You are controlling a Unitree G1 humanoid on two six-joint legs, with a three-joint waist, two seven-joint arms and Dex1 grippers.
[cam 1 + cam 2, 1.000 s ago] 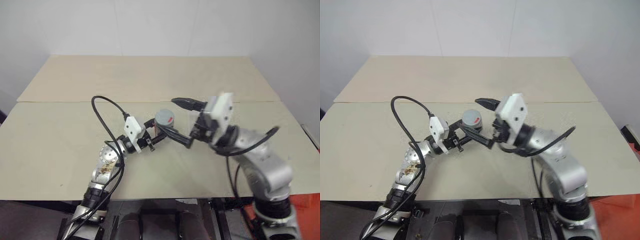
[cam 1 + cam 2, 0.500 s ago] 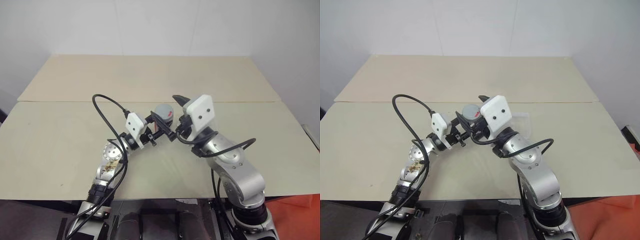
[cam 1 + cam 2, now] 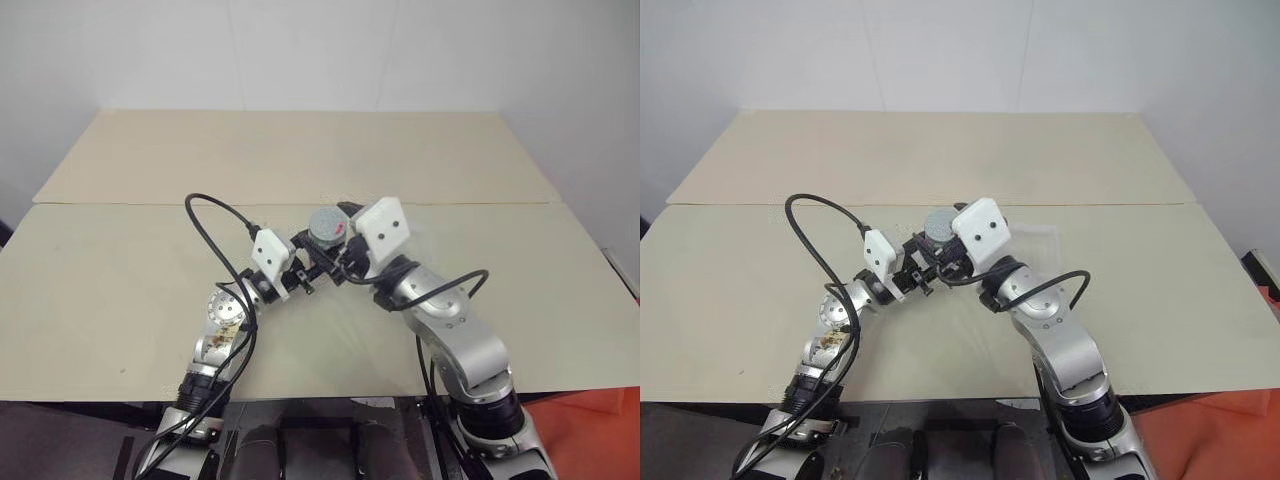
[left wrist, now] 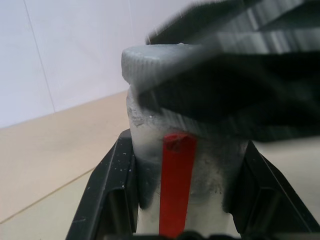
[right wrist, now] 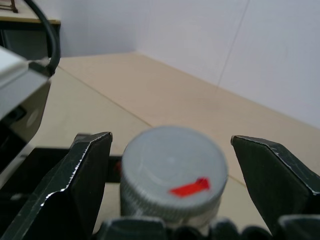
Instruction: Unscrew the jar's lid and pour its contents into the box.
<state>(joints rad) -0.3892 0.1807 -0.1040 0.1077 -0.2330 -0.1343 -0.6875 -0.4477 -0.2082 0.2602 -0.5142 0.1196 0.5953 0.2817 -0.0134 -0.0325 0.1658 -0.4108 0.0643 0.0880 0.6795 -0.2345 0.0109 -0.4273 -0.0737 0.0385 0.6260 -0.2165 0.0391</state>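
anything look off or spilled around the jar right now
Nothing stands out. The jar sits upright in the shut left pincer, the lid is on and level, and the open right pincer straddles it without touching. No spill shows on the table.

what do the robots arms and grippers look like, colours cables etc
Both arms are silvery metal with rounded joint housings. Each wrist carries a white boxy block marked with small dark dots. The left gripper and right gripper have two black fingers. Black cables loop along both arms.
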